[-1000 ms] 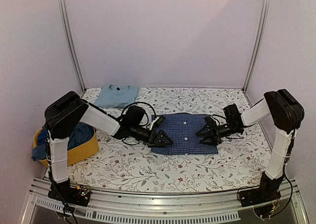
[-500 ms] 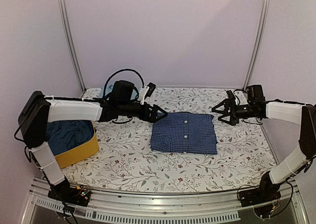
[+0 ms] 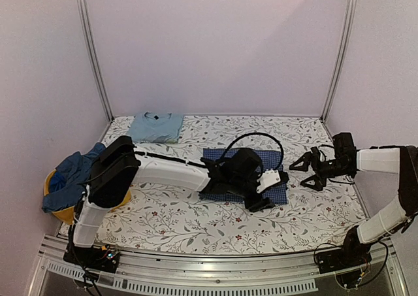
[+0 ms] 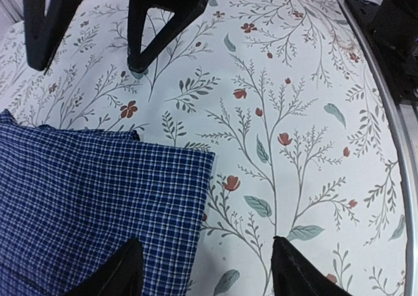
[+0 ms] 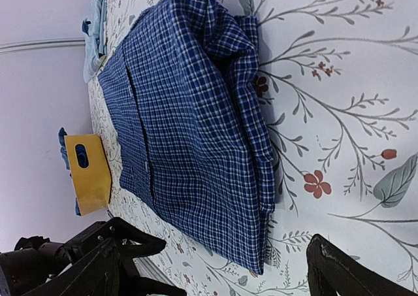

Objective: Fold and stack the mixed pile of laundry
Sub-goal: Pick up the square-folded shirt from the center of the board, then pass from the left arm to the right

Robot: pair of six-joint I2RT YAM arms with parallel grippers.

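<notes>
Left tool (image 4: 206, 245) open, straddling the checked shirt's (image 4: 98, 191) corner, which shows from overhead; right tool (image 3: 305, 170) spread wide at three o'clock, table (image 4: 294, 113) between them

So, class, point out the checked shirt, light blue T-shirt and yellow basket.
checked shirt (image 5: 196, 126): right wrist view, middle of folded front.
light blue T-shirt (image 3: 155, 127): top view, centre of its body.
yellow basket (image 5: 91, 178): right wrist view, side wall.

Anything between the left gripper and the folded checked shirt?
Nothing visible. In the left wrist view the left gripper's open jaws straddle the checked shirt's edge directly, with only the floral table cover beneath. The right gripper hangs open farther off, apart from the shirt.
</notes>
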